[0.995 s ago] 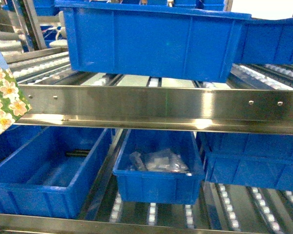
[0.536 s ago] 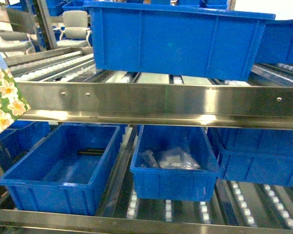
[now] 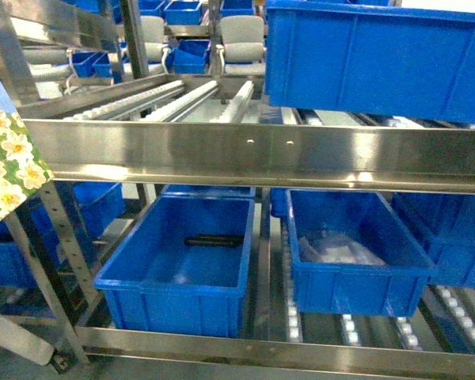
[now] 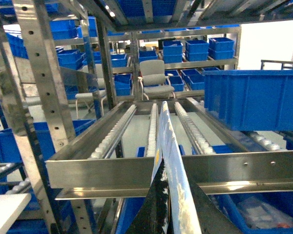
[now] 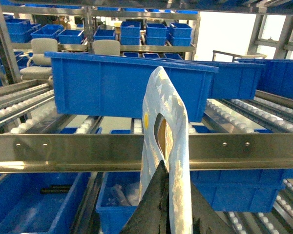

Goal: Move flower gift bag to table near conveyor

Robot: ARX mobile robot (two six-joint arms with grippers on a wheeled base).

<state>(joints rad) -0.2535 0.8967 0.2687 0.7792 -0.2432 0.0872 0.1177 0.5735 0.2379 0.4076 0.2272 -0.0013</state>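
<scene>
The flower gift bag [image 3: 8, 166], green with white and pink blossoms, hangs at the left edge of the head view. In the left wrist view it stands edge-on [image 4: 172, 161], and my left gripper [image 4: 161, 169] is shut on it. My right gripper [image 5: 164, 165] is shut on a pale blue gift bag [image 5: 173, 122] with a handle cut-out; its print does not show. The conveyor [image 3: 253, 154], steel racking with white roller tracks [image 4: 112, 139], stands directly ahead. A white corner of the table [image 4: 5, 214] shows low on the left in the left wrist view.
Blue bins sit on the rack: one on the upper level [image 3: 380, 59], two below [image 3: 182, 261] [image 3: 352, 261], the right one holding clear packets. A steel upright [image 3: 51, 237] stands at the left. Grey chairs [image 3: 241, 39] and more bin shelving are behind.
The rack and its bins have slid rightward across the head view, bringing the rack's left upright and the chairs into sight. The flower gift bag keeps its place at the left edge.
</scene>
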